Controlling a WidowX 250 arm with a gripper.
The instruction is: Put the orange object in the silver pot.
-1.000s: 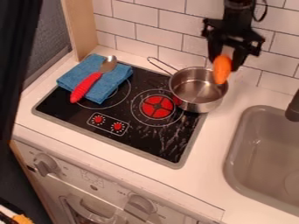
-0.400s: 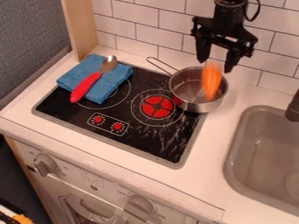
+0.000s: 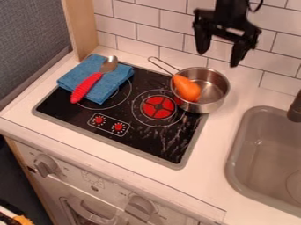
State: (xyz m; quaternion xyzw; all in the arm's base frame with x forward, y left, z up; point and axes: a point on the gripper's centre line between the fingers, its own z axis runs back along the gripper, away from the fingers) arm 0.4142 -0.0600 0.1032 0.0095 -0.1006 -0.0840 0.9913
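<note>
While the smooth, tapered orange object [image 3: 186, 88] is lying in the round silver metal pot [image 3: 207, 107], leaning against its side, the black 2-fingered tool [image 3: 218, 57] is hanging above, spread wide and holding nothing; placing is looking complete, so the next move is calling only for retreat.

A spoon [image 3: 88, 87] is lying on a cloth [image 3: 116, 84] at the left rear of the stove [image 3: 144, 143]. A pot [image 3: 206, 107] is standing at the right rear, with what may be a toy carrot [image 3: 187, 89] resting inside, toward its left. To the stove's right, a sink [image 3: 240, 154] is sitting.
</note>
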